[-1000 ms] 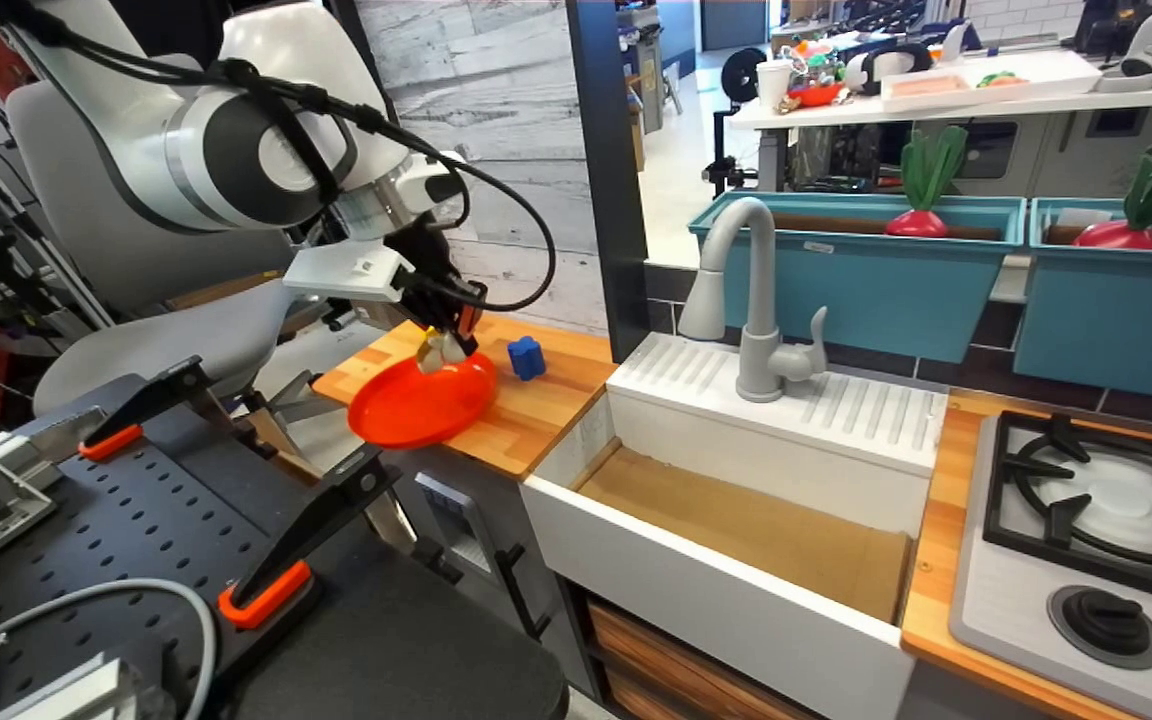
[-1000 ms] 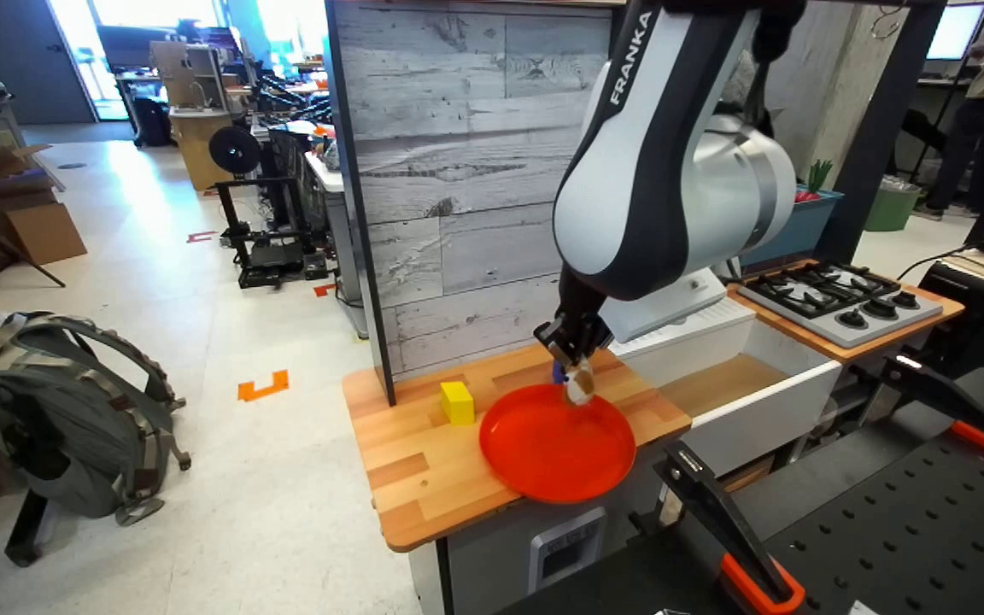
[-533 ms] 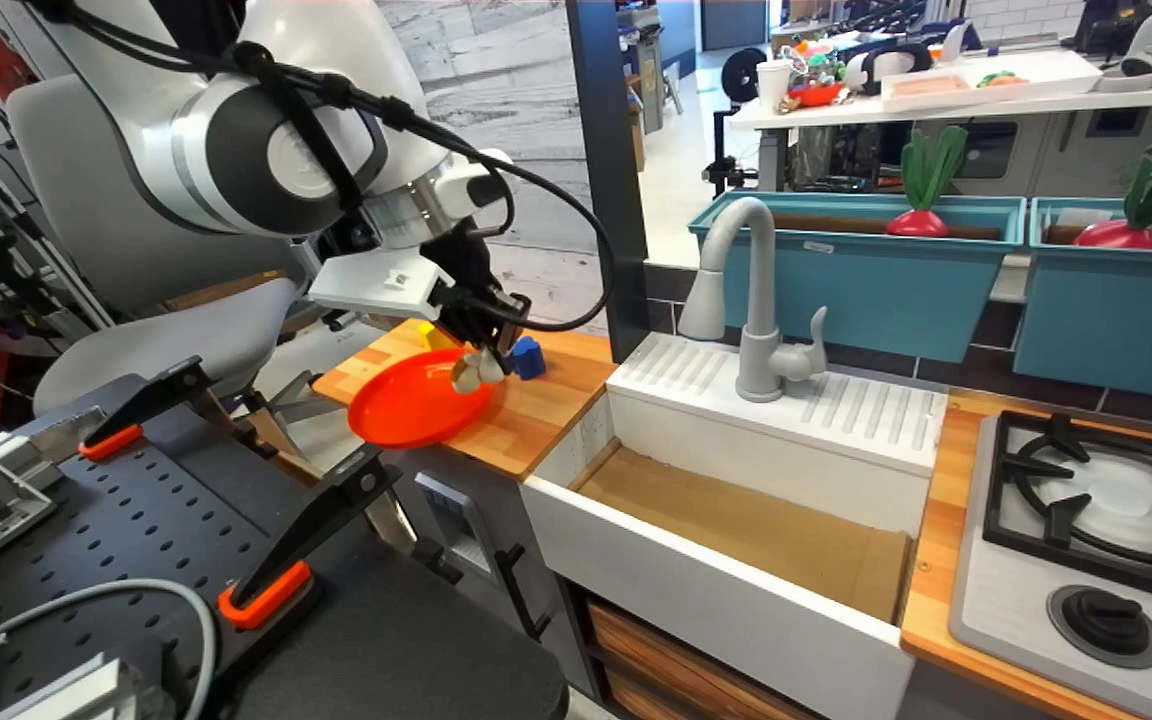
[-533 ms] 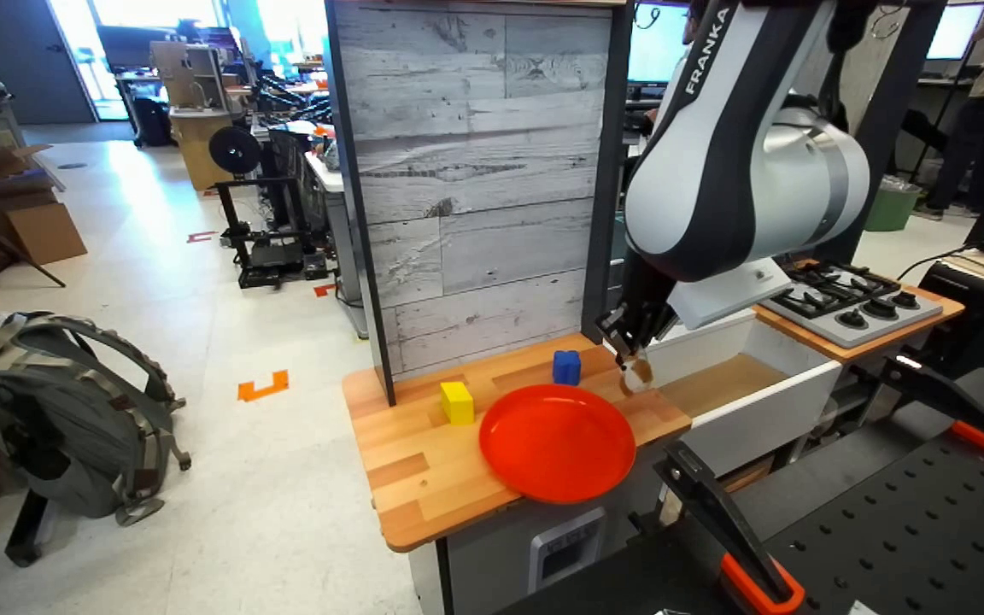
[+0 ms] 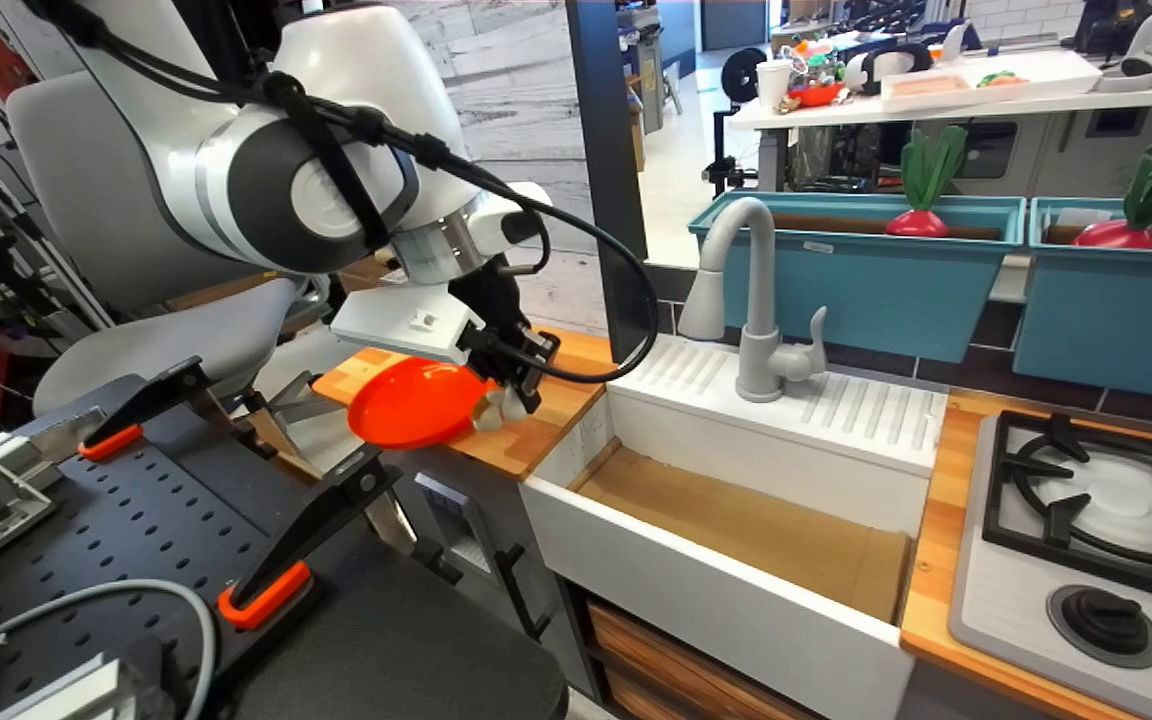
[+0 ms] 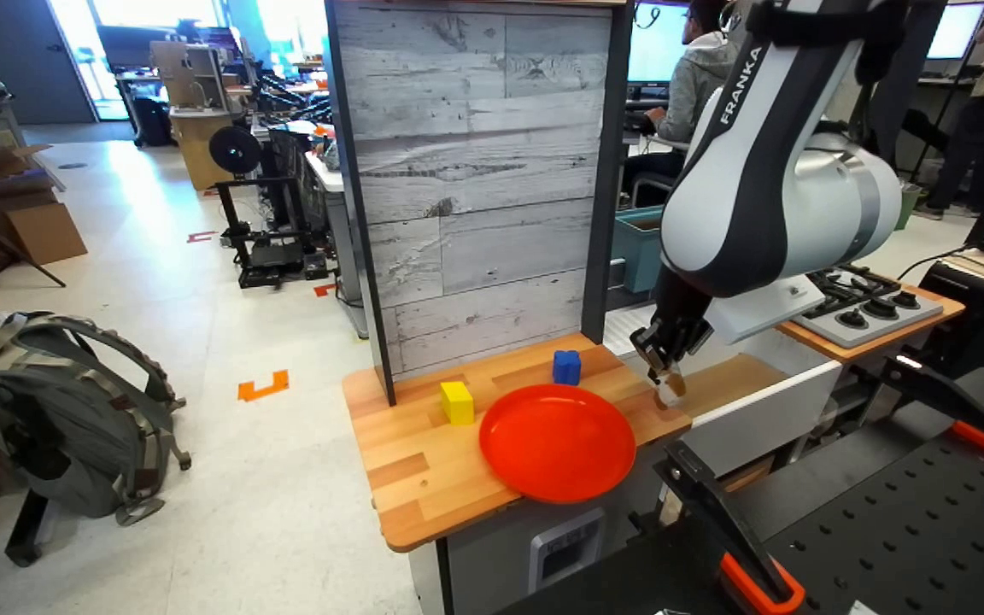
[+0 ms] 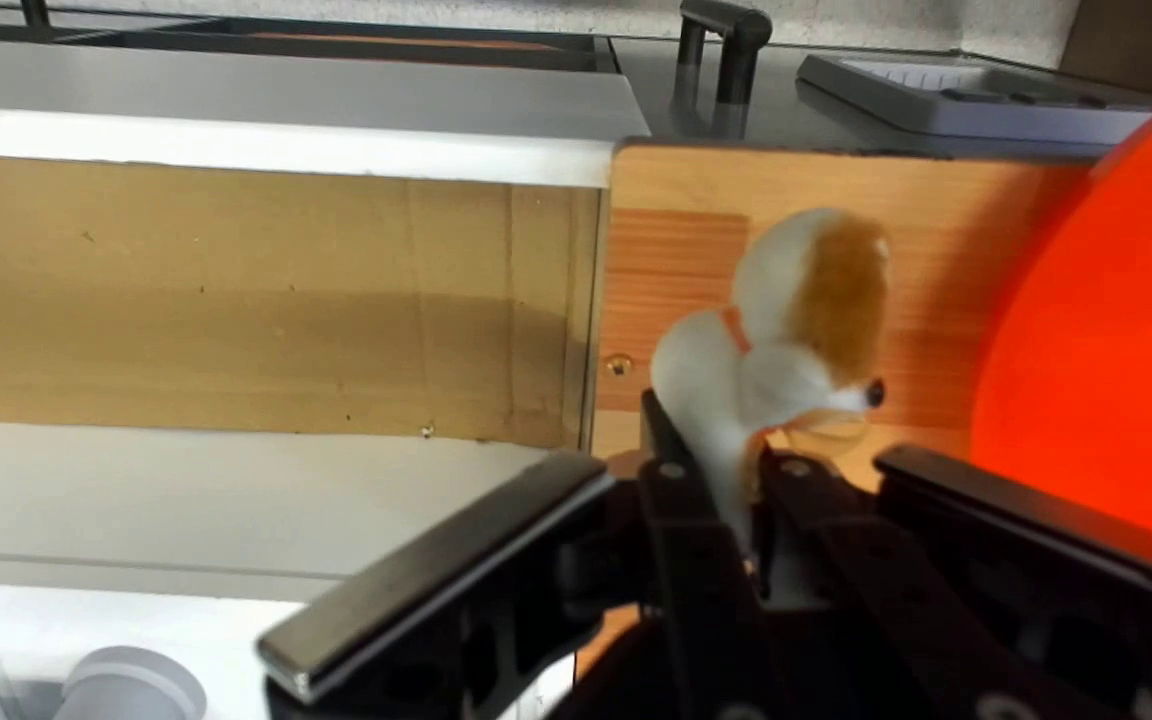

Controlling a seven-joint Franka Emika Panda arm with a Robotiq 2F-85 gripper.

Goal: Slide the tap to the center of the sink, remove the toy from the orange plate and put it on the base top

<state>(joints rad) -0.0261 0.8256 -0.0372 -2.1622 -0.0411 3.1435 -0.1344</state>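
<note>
My gripper (image 7: 721, 450) is shut on the toy (image 7: 796, 310), a small white-and-brown dog. It holds the toy just above the base top (image 7: 671, 250), between the orange plate and the sink (image 7: 286, 135). In both exterior views the toy (image 5: 498, 410) (image 6: 670, 389) hangs below the gripper (image 5: 516, 390) (image 6: 667, 374); I cannot tell if it touches wood. The orange plate (image 5: 416, 405) (image 6: 557, 444) lies bare on the wood. The grey tap (image 5: 762, 270) stands at the back of the sink (image 5: 716, 590), spout turned left in that view; the arm hides it in an exterior view.
A yellow block (image 6: 457, 403) and a blue block (image 6: 567, 367) stand on the base top behind the plate. A stove (image 5: 1116, 490) adjoins the sink. Blue planters (image 5: 856, 280) stand behind the tap. Black clamps (image 6: 731, 521) grip the dark table's edge.
My gripper has carried the toy from over the orange plate sideways towards the sink and lower, to above bare wood. The plate, blocks and tap have not moved.
</note>
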